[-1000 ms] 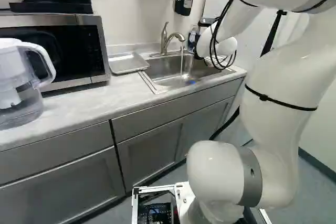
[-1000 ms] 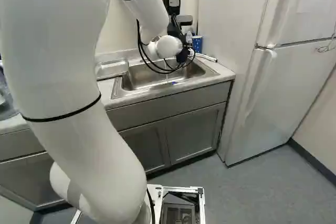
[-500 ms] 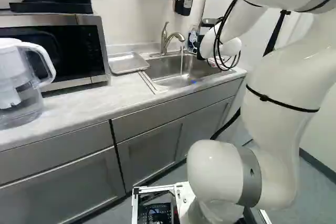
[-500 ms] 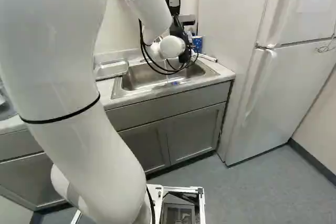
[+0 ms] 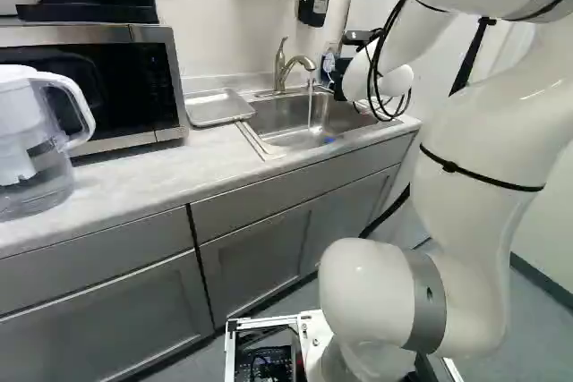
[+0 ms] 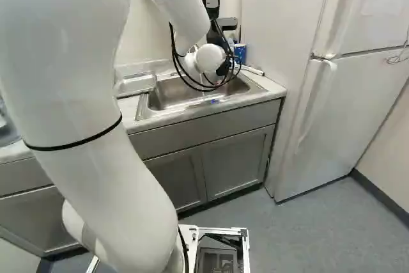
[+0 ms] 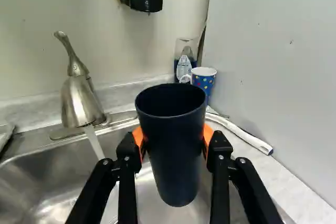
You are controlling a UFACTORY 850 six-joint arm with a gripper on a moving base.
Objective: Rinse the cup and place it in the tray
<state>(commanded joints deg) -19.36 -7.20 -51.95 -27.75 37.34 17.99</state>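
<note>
The white arm (image 5: 488,123) has grey bands (image 5: 426,301), black straps (image 5: 479,174) and cables (image 5: 388,24), and orange-padded black fingers (image 7: 127,182).

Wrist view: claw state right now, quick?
Claw: closed on the dark tapered cup, one orange pad against each side, cup upright over the sink.

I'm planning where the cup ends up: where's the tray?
Left of the middle in the left base view, the tray lies on the counter, between microwave and sink.
</note>
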